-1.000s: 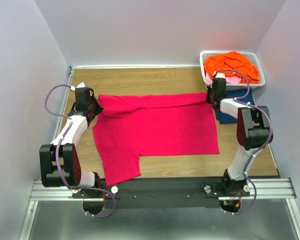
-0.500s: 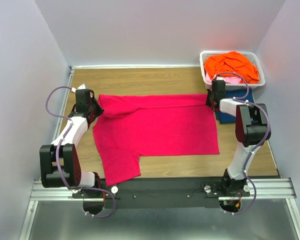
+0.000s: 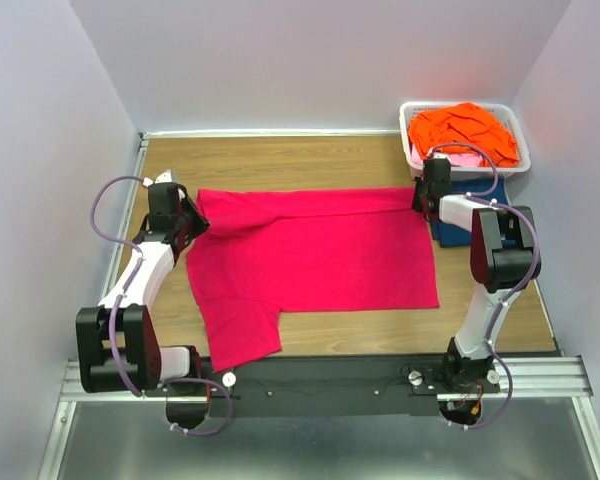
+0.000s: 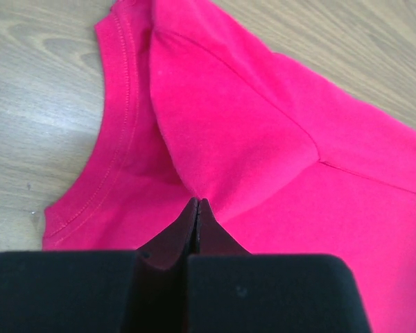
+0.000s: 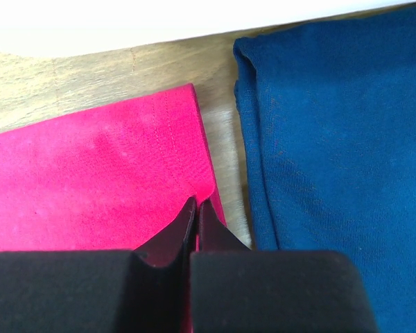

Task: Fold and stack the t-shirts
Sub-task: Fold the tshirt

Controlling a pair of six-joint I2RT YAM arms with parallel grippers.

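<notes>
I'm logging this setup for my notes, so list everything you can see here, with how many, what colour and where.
magenta t-shirt: 1, bright magenta-pink, spread across the middle of the table, far edge folded over
dark blue t-shirt: 1, dark blue, on the table at the right, beside the magenta one's corner
orange t-shirt: 1, orange, heaped in the basket
pale pink cloth: 1, pale pink, peeking out under the orange one
basket: 1, white, far right corner
table: 1, wood-brown
rail: 1, silver, near edge
left arm: 1, white and black, jaws shut on the magenta t-shirt near its collar
right arm: 1, white and black, jaws shut on its far right hem corner
</notes>
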